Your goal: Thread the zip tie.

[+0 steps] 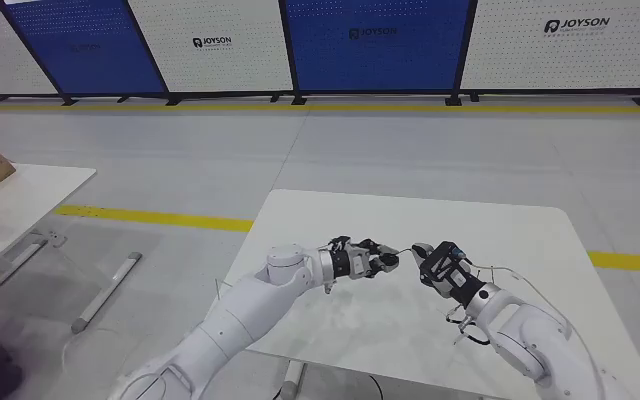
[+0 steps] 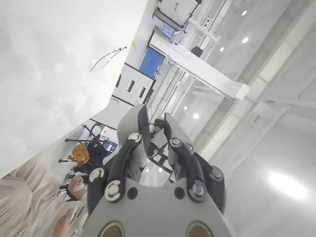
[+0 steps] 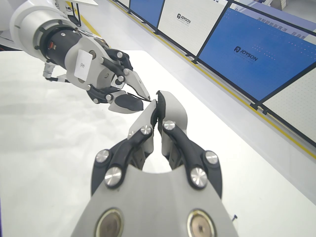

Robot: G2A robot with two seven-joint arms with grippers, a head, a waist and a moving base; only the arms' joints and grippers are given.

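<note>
Above the middle of the table (image 1: 400, 330), the right gripper pinches the black zip tie (image 3: 137, 97) so its free end projects toward the left gripper, whose jaws are closing around that end, probably to steer tail into head.

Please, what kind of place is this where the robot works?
Most likely a large factory hall or demonstration area. Blue and white partition panels fence off the zone, a yellow line marks the grey floor beside the white table, and round ceiling lights sit high overhead.
</note>
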